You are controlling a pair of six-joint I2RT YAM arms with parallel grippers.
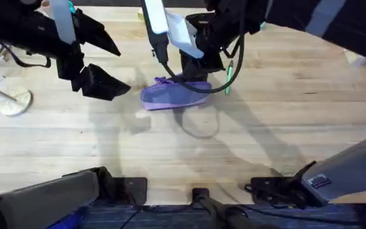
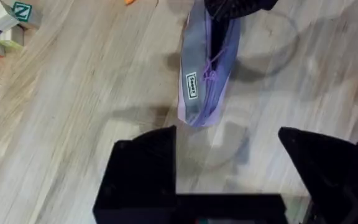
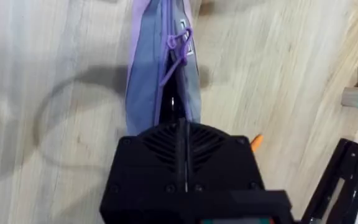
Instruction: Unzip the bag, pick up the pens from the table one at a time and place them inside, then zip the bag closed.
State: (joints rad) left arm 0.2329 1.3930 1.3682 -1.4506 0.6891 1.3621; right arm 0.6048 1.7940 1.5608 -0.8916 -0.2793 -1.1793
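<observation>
One bag lies mid-worktop toward the far edge, long axis running left-right, its zipper partly parted with a pen's orange tip beside it; the right gripper sits directly over its middle, fingers pressed together, grasp unclear; the left gripper, spread wide, hovers just left, nearer the pull end.

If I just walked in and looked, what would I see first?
Probably the purple bag, lying in the middle of the pale wooden table. The right gripper hangs right over the bag's zipper, its black fingers pressed together, and a bright green pen shows just beside that arm. Off to one side, the left gripper hovers wide open near the bag's end.
</observation>
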